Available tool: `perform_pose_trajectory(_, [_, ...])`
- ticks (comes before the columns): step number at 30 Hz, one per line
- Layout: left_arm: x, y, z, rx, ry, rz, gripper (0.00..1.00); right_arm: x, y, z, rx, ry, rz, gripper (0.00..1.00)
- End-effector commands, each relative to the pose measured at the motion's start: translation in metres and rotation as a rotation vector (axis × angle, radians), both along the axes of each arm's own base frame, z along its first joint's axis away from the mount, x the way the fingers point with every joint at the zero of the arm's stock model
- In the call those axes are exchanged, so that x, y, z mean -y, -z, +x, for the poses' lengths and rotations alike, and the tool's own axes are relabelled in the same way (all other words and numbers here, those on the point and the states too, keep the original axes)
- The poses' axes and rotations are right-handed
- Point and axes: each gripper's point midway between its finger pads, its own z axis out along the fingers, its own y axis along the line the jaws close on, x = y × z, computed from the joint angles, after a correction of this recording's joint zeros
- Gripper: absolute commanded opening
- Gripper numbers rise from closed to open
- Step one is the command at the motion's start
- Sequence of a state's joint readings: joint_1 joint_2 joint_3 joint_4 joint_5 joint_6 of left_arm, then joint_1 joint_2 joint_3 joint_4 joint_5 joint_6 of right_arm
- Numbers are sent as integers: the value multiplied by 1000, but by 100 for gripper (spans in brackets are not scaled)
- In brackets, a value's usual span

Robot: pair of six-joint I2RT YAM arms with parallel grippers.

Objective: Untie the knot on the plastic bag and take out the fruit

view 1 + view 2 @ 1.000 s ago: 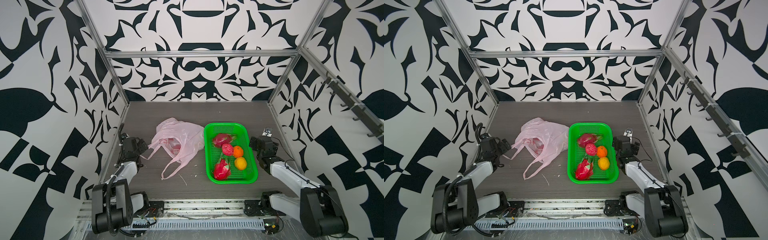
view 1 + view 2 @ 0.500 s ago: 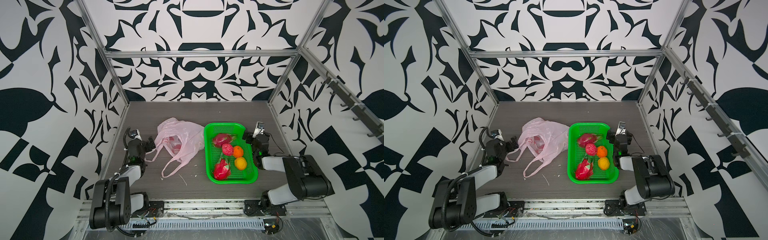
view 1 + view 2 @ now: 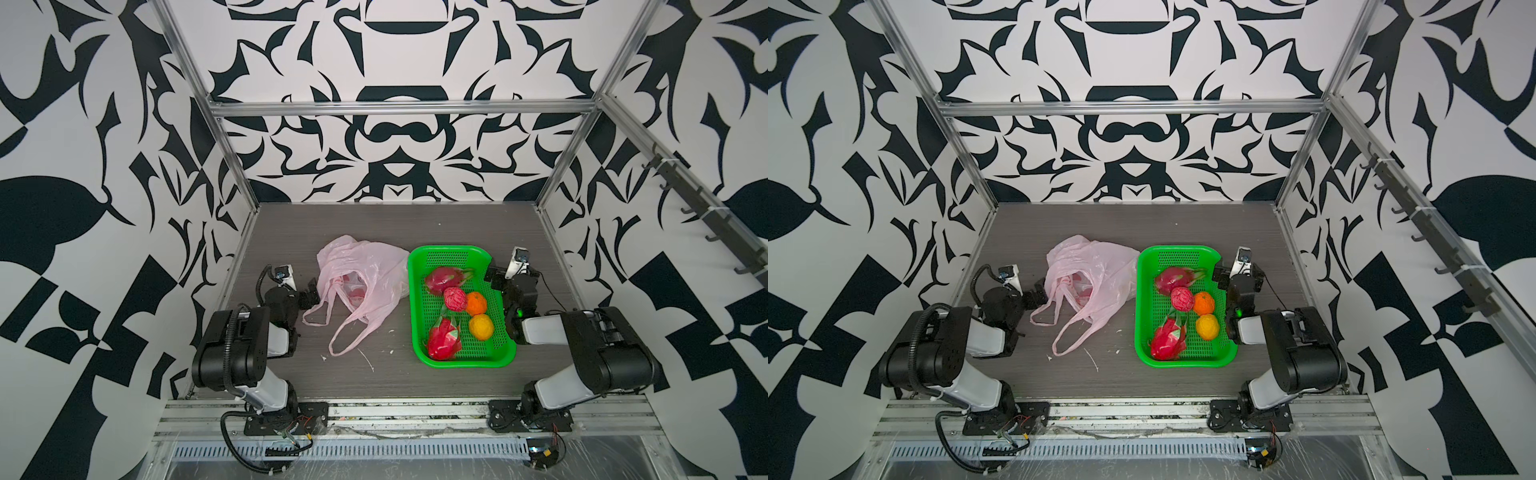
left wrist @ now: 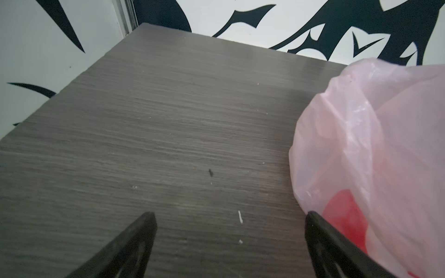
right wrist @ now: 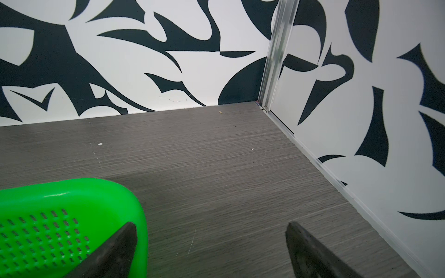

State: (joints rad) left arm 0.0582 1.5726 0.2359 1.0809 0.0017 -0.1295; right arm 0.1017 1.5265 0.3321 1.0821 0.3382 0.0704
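Observation:
The pink plastic bag (image 3: 365,266) lies slack and open-mouthed on the table, also in the left wrist view (image 4: 385,144). The knot is not in view: the two loop handles (image 3: 345,345) lie loose and apart. The fruit sits in the green basket (image 3: 457,251): two dragon fruits (image 3: 444,279), a bumpy red one (image 3: 455,298) and two oranges (image 3: 482,327). My left gripper (image 3: 309,293) (image 4: 230,214) is open and empty at the bag's left edge. My right gripper (image 3: 494,278) (image 5: 212,223) is open and empty beside the basket's right rim (image 5: 108,192).
Dark wood-grain table (image 3: 374,224) with patterned walls close on three sides. Small white scraps (image 3: 368,361) lie in front of the bag. Both arms are folded low near the front rail (image 3: 415,415).
Both arms have raised their elbows. The left gripper came in against the bag and the right against the basket. The bag's left edge and left handle have shifted a little to the right; the fruit has not moved.

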Motion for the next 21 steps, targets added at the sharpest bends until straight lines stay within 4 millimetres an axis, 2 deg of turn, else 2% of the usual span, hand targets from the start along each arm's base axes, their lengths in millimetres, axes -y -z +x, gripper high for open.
perform_pose_trajectory(1, [9, -20, 18, 51, 62, 13, 99, 5, 38, -10, -154, 22, -40, 100])
perform_pose_trajectory(4, [16, -18, 24, 4, 89, 28, 99, 5, 38, -11, -155, 23, -41, 100])
perform_pose_trajectory(21, [15, -18, 24, 14, 84, 32, 99, -6, 40, -6, -174, -49, -48, 100])
